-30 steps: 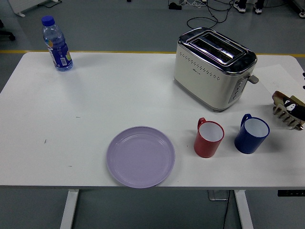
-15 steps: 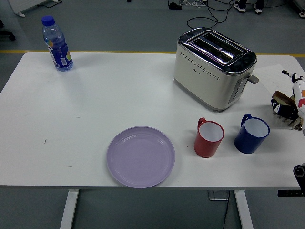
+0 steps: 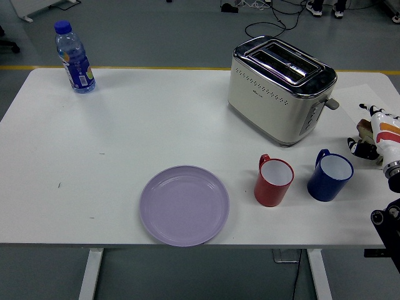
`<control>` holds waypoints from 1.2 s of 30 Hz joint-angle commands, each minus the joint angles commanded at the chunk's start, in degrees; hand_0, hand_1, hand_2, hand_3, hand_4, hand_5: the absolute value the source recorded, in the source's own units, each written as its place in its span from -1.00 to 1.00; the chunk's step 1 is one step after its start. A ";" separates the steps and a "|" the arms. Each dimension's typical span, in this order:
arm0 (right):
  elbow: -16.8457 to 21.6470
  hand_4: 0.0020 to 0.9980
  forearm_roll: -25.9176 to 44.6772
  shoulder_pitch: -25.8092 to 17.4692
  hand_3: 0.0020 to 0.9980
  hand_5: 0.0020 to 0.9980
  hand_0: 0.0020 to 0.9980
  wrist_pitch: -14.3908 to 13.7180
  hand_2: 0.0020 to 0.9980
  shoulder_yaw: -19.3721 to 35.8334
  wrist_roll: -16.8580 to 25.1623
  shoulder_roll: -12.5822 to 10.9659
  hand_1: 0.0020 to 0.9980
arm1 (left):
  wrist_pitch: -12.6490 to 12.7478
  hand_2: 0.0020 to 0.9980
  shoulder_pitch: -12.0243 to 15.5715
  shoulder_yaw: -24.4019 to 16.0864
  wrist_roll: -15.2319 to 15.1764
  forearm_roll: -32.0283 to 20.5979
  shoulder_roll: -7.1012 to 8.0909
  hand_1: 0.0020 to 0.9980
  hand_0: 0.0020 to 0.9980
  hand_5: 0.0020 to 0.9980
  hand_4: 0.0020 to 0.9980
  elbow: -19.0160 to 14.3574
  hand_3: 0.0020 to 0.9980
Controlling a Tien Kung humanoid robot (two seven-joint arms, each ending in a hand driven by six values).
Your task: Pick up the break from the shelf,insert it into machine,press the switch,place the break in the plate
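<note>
Since a second ago the right hand (image 3: 375, 134) has entered at the frame's right edge, covering the bread rack (image 3: 361, 128); its grip cannot be told. Picking up bread seems underway; next comes carrying it to the toaster (image 3: 281, 87).

You'll see a water bottle (image 3: 74, 57) upright at the counter's (image 3: 125, 137) far left corner, and a red mug (image 3: 274, 181) just beside a blue mug (image 3: 330, 176).

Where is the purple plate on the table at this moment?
In the head view, the purple plate lies near the table's front edge, slightly left of centre, with the red mug close on its right.
</note>
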 joint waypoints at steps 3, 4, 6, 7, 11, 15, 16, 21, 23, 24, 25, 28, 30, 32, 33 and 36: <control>-1.71 0.51 0.00 1.83 0.75 -0.76 0.82 0.54 0.72 -1.54 -2.27 -0.61 0.64 | 0.00 0.19 0.00 0.07 0.00 -0.07 0.04 0.00 -0.16 1.00 0.02 0.00 0.40; -2.05 0.51 0.00 2.30 0.75 -0.76 0.82 0.63 0.72 -1.97 -2.85 -0.83 0.64 | 0.00 0.19 -0.02 0.08 -0.02 -0.10 0.06 0.00 -0.16 1.00 0.02 0.00 0.40; -2.37 0.50 0.00 2.81 0.65 -0.76 0.72 0.89 0.52 -2.41 -3.57 -1.10 0.51 | -0.01 0.19 -0.05 0.10 -0.04 -0.16 0.08 0.00 -0.16 1.00 0.02 0.00 0.40; -2.67 0.50 0.00 3.38 0.65 -0.76 0.72 1.28 0.52 -2.90 -4.55 -1.39 0.51 | -0.01 0.19 -0.09 0.15 -0.07 -0.29 0.11 0.00 -0.16 1.00 0.02 0.00 0.40; -3.04 0.50 0.00 4.61 0.65 -0.76 0.72 2.32 0.52 -4.19 -7.34 -2.06 0.51 | 0.02 0.19 -0.22 0.20 -0.14 -0.45 0.15 0.00 -0.16 1.00 0.02 0.00 0.40; -3.04 0.49 0.00 5.38 0.58 -0.76 0.58 2.37 0.39 -5.23 -9.11 -2.34 0.39 | 0.03 0.19 -0.31 0.31 -0.21 -0.66 0.18 0.00 -0.16 1.00 0.02 0.00 0.40; -3.04 0.49 0.00 5.53 0.58 -0.76 0.58 2.38 0.39 -5.46 -9.39 -2.38 0.39 | 0.03 0.19 -0.33 0.33 -0.21 -0.69 0.18 0.00 -0.16 1.00 0.02 0.00 0.40; -3.16 0.48 0.00 6.64 0.45 -0.76 0.39 3.42 0.24 -7.03 -11.35 -2.89 0.25 | 0.03 0.19 -0.49 0.43 -0.26 -0.80 0.23 0.00 -0.16 1.00 0.02 0.00 0.40; -3.22 0.48 0.00 6.90 0.45 -0.76 0.39 3.89 0.24 -7.39 -11.95 -3.12 0.25 | 0.05 0.19 -0.52 0.43 -0.27 -0.82 0.24 0.00 -0.16 1.00 0.02 0.00 0.40; -3.26 0.47 0.00 7.11 0.39 -0.76 0.29 4.38 0.18 -7.72 -12.55 -3.37 0.17 | 0.07 0.19 -0.54 0.46 -0.30 -0.89 0.24 0.00 -0.16 1.00 0.02 0.00 0.40; -3.29 0.47 0.00 7.24 0.39 -0.76 0.29 4.71 0.18 -7.93 -12.94 -3.53 0.17 | 0.08 0.19 -0.54 0.48 -0.32 -0.95 0.25 0.00 -0.16 1.00 0.02 0.00 0.40; -3.35 0.47 0.00 7.57 0.39 -0.76 0.29 5.63 0.18 -8.53 -13.93 -3.99 0.17 | 0.10 0.19 -0.57 0.50 -0.33 -0.97 0.25 0.00 -0.16 1.00 0.02 0.00 0.40; -3.28 0.46 0.00 7.94 0.36 -0.76 0.26 6.58 0.14 -9.32 -14.88 -4.56 0.10 | 0.10 0.19 -0.58 0.49 -0.34 -0.96 0.27 0.00 -0.16 1.00 0.02 0.00 0.40; -3.21 0.46 0.00 8.22 0.36 -0.76 0.26 7.04 0.14 -9.93 -15.55 -4.95 0.10 | 0.10 0.19 -0.58 0.44 -0.33 -0.91 0.28 0.00 -0.16 1.00 0.02 0.00 0.40; -3.18 0.46 0.00 8.39 0.36 -0.76 0.26 7.11 0.14 -10.26 -15.92 -5.13 0.10 | 0.09 0.19 -0.59 0.43 -0.32 -0.88 0.28 0.00 -0.16 1.00 0.02 0.00 0.40; -3.14 0.43 0.00 8.71 0.31 -0.78 0.17 7.32 0.08 -10.86 -16.66 -5.46 0.05 | 0.06 0.19 -0.59 0.43 -0.30 -0.86 0.30 0.00 -0.16 1.00 0.02 0.00 0.40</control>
